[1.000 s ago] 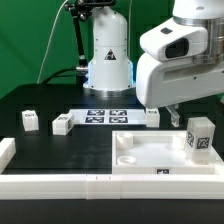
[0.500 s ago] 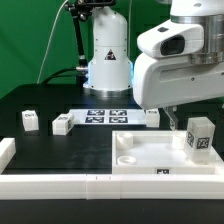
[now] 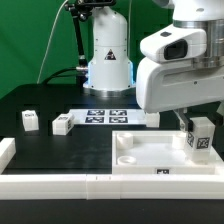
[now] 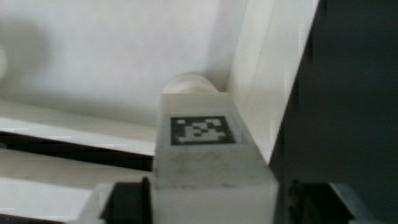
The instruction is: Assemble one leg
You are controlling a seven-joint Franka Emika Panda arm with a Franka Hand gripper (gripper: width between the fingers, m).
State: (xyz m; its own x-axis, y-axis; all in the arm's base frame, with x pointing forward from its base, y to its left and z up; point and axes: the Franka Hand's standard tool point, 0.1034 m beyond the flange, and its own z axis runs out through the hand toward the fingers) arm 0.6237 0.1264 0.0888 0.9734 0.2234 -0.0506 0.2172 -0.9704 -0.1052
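A white leg [image 3: 201, 137] with a black-and-white tag stands upright on the large flat white panel [image 3: 150, 152], at the exterior view's right. My gripper [image 3: 195, 122] is low over its top, and the arm's white body hides the part behind it. In the wrist view the leg [image 4: 205, 130] fills the middle, tag facing the camera. My gripper [image 4: 214, 203] is open, with one dark finger [image 4: 130, 203] on each side of the leg. I cannot tell whether they touch it.
Two more legs [image 3: 30, 119] [image 3: 62, 124] lie on the black table at the exterior view's left, and another [image 3: 152, 118] sits by the marker board [image 3: 105, 115]. A white rail [image 3: 60, 186] runs along the front edge. The robot base [image 3: 108, 60] stands behind.
The arm has moved toward the exterior view's right and down, bringing the gripper over the leg on the panel. The leg and other parts have not moved.
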